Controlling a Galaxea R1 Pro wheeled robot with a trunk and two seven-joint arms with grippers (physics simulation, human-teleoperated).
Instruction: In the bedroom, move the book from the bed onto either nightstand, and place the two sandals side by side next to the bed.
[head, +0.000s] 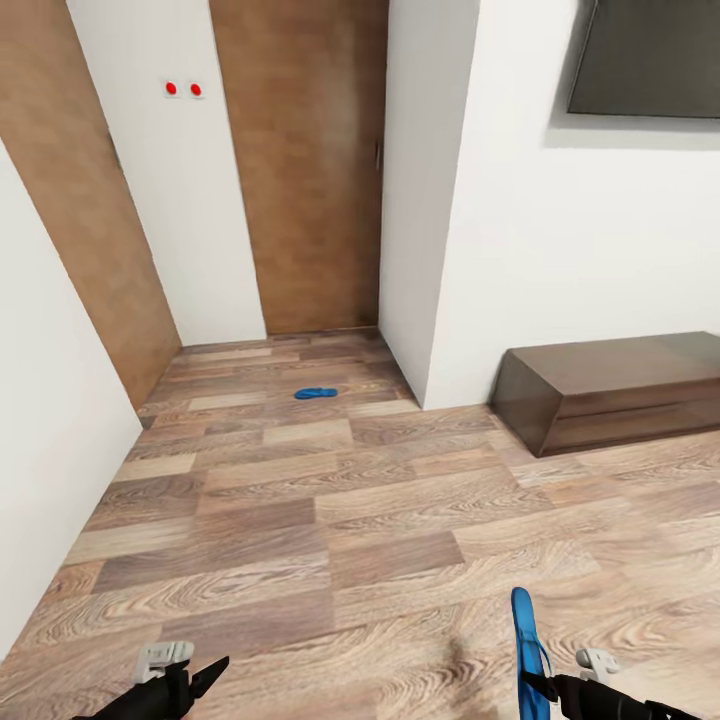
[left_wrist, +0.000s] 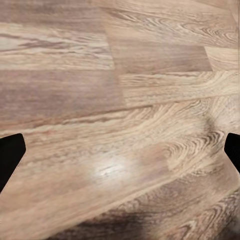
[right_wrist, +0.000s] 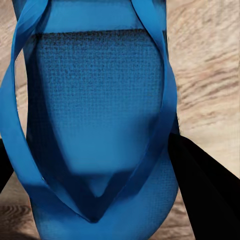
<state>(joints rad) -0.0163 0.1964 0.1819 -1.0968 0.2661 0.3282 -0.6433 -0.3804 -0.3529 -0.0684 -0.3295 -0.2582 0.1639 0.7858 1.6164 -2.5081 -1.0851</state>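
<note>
A tall brown wooden door (head: 305, 170) stands at the far end of a short passage, with two small round red buttons (head: 183, 89) on the white wall panel (head: 180, 200) just beside it. A low, long dark brown wooden cabinet (head: 610, 388) sits against the white right-hand wall (head: 560, 260), beneath a dark grey flat rectangular screen (head: 650, 58) mounted high up.

far sandal (head: 316, 393) too small for detail, dark panel (head: 648, 57) edge-cropped
</note>
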